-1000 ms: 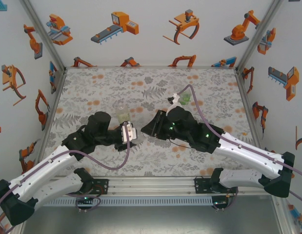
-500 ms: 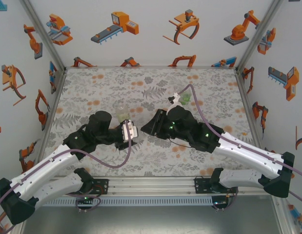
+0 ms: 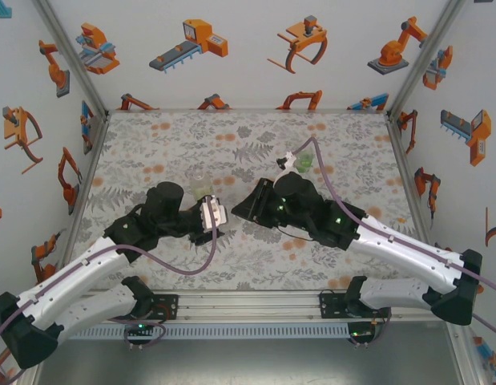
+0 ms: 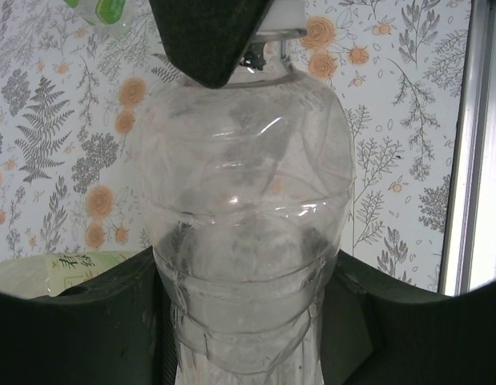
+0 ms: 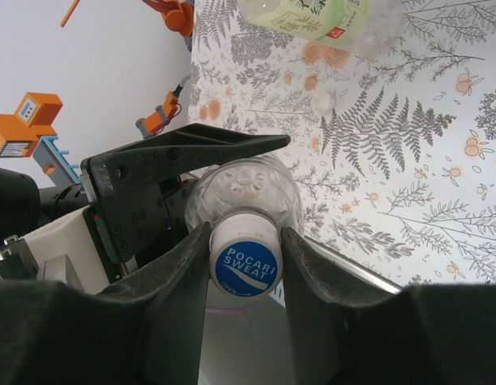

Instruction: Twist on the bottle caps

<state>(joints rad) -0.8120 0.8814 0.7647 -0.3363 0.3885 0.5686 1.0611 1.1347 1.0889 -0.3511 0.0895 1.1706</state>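
The colourless bottle [image 4: 243, 184] lies held between the fingers of my left gripper [image 4: 248, 321], which is shut on its lower body. Its neck points at my right gripper [image 5: 245, 257], whose jaws are shut on a white cap [image 5: 245, 241] with a blue printed top, seated on the bottle's neck [image 5: 248, 188]. From above, the two grippers meet at mid-table, left [image 3: 218, 215] and right [image 3: 241, 210]. The yellowish bottle [image 3: 202, 189] lies just behind the left gripper. The green bottle [image 3: 303, 163] lies behind the right arm. A small pale cap [image 5: 321, 100] lies loose on the table.
The floral tablecloth [image 3: 231, 144] covers the table inside white walls with orange robot prints. A metal frame rail [image 4: 472, 144] runs along the table's edge. Purple cables [image 3: 320, 156] loop off both wrists.
Both grippers have shifted slightly together at mid-table and the right wrist has turned a little. The holds on bottle and cap are unchanged.
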